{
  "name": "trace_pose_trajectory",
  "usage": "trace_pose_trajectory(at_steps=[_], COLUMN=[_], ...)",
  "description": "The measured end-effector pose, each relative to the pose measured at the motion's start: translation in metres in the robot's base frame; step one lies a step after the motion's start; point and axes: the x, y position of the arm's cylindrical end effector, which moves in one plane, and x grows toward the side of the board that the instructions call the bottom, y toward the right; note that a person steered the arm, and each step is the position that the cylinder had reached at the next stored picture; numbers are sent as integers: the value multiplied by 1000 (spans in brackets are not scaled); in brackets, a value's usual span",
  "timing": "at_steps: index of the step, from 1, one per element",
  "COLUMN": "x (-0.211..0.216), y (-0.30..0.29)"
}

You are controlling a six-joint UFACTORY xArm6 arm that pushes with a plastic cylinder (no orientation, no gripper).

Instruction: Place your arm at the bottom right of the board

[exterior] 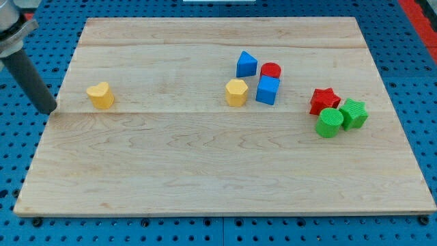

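My tip (pixel 48 110) rests at the left edge of the wooden board (pixel 205 178), about mid-height; the dark rod rises from it toward the view's top left. A yellow heart-shaped block (pixel 101 95) lies just right of the tip, apart from it. Near the centre are a yellow hexagonal block (pixel 236 92), a blue triangular block (pixel 246 64), a red cylinder (pixel 271 70) and a blue cube (pixel 268 89), close together. At the right are a red star block (pixel 324 100), a green cylinder (pixel 330 123) and a green star block (pixel 354 113), touching.
The board lies on a blue perforated table (pixel 410 55) that shows all around it. A red strip (pixel 425 14) shows at the view's top right corner.
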Motion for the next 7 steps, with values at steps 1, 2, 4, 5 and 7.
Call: trace_pose_trajectory(at_steps=[1,2,4,5,7], x=[-17,-29,-39,-39,92], y=[63,149,215,182,199])
